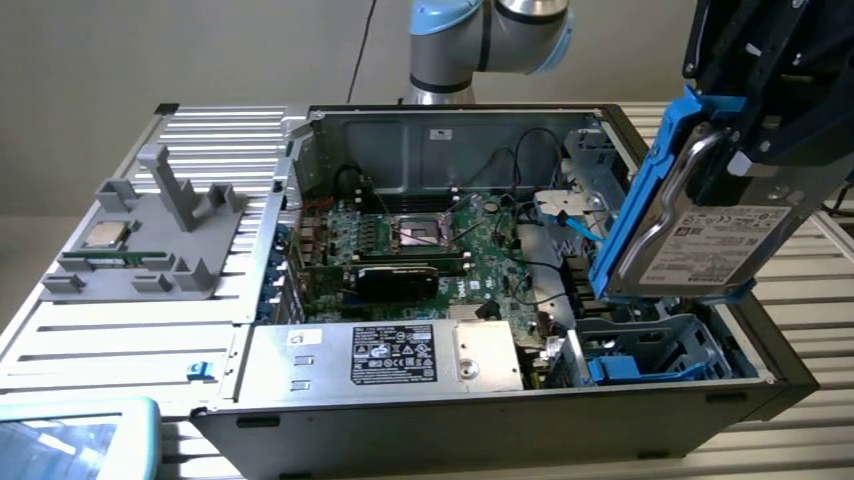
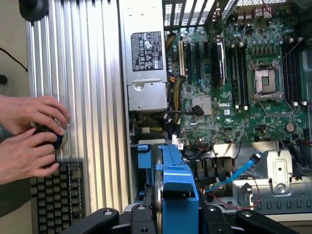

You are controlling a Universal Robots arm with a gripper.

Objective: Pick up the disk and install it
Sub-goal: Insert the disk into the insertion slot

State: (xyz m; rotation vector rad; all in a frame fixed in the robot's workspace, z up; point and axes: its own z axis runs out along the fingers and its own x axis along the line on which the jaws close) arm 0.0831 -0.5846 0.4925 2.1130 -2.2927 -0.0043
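An open computer tower case [image 1: 534, 420] lies on its side on a ribbed silver metal desk [image 1: 134, 330]. A black two-fingered tool [image 1: 750, 160] on the robot arm hangs over the end of the case at the exterior view's right.

The tool is clenched on a flat, rectangular, silver-grey metal disk [image 1: 707, 240] with a white printed label, framed by a bright blue plastic carrier. The disk hangs on edge in the air, tilted a little, touching nothing but the tool. Below it, inside the case, sits an open grey metal drive bay with blue plastic fittings [image 1: 654, 355].

Also inside the case are a green motherboard [image 1: 427, 250] and a large silver box with a black label [image 1: 394, 355]. A thin light-blue data cable [image 2: 239, 173] runs near the bay.

On the exterior view's left, a grey plastic stand [image 1: 147, 250] on the desk holds a small square silver processor chip [image 1: 104, 235].

In the wrist view, a person's two hands [image 2: 29, 141] rest on a dark round object at the edge of the desk, beside a black keyboard [image 2: 56, 195], well apart from the disk.

The pick-up looks complete and the work appears to be at the carry-to-bay step, with the disk not yet installed. Seating it would likely call for squaring the blue carrier with the bay's opening and keeping it clear of the loose cable.
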